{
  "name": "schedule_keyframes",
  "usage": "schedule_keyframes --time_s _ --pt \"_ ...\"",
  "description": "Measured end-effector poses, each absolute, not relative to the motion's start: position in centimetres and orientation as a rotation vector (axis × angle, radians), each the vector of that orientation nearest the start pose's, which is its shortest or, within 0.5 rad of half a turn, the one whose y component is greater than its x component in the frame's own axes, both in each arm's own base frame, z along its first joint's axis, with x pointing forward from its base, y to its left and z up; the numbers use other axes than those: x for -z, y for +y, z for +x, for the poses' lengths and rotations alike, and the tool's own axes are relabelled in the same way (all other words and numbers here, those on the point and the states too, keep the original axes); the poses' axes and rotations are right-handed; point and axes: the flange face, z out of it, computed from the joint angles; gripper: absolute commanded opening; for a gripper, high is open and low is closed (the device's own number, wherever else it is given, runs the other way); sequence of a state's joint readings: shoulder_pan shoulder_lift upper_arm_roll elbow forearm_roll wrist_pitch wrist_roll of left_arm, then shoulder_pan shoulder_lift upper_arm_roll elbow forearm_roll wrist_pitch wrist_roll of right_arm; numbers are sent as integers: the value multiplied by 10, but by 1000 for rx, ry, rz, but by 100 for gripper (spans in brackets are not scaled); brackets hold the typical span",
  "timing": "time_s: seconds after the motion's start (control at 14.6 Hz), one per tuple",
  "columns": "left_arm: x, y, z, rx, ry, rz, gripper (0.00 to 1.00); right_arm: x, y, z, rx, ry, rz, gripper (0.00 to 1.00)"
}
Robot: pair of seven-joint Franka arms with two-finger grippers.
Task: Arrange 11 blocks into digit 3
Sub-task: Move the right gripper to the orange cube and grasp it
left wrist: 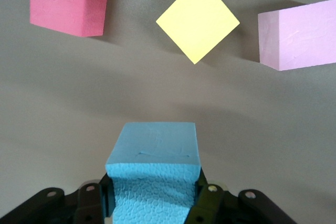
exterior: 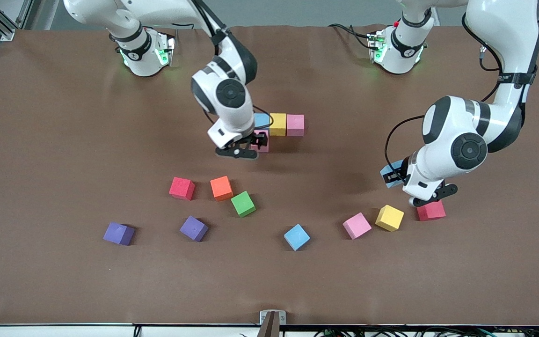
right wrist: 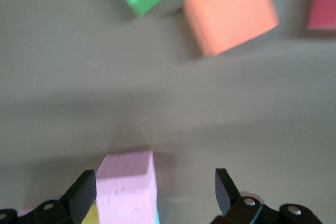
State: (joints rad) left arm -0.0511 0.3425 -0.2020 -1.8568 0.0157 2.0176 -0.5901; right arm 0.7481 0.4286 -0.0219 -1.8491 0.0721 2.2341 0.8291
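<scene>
Two wrist views settle what the front view leaves vague. From the front, the left tool (exterior: 431,199) hangs well above the bench (exterior: 63,140) toward the left arm's end, its fingers masked by its own wrist. The left wrist view shows those fingers clamped on a held blue block (left wrist: 153,174), clear of the surface. Close by lie a dark red block (exterior: 431,210), a loose yellow block (exterior: 389,217) and a loose pink block (exterior: 357,225), each apart from the others. A loose blue block (exterior: 296,237) sits nearer the front camera, toward the middle. The right tool (exterior: 239,149) is up above the started digit 3, where its arm covers part of the work. The right wrist view shows its fingers spread wide well above a placed pink block (right wrist: 128,184), gripping nothing. That block lies against a row of three touching cubes farther from the camera: a row blue block (exterior: 262,120), a row yellow block (exterior: 277,124) and a row pink block (exterior: 295,125). It sits under the row's blue end. Nearer the camera, a bright red block (exterior: 181,188), an orange block (exterior: 221,187) and a green block (exterior: 243,203) sit loosely grouped. Two purple cubes (exterior: 118,233) lie nearer again, toward the right arm's end.
</scene>
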Motion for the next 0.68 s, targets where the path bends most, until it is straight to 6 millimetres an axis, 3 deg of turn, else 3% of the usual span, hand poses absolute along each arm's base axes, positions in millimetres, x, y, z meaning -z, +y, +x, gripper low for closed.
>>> schedule_keyframes --time_s 0.34,0.68 --pt "-327 -145 593 -282 -518 -3064 20 -297 354 531 -49 396 -3120 100" --pt "-327 -146 593 -281 -517 -3065 20 -307 329 551 80 362 -3196 100"
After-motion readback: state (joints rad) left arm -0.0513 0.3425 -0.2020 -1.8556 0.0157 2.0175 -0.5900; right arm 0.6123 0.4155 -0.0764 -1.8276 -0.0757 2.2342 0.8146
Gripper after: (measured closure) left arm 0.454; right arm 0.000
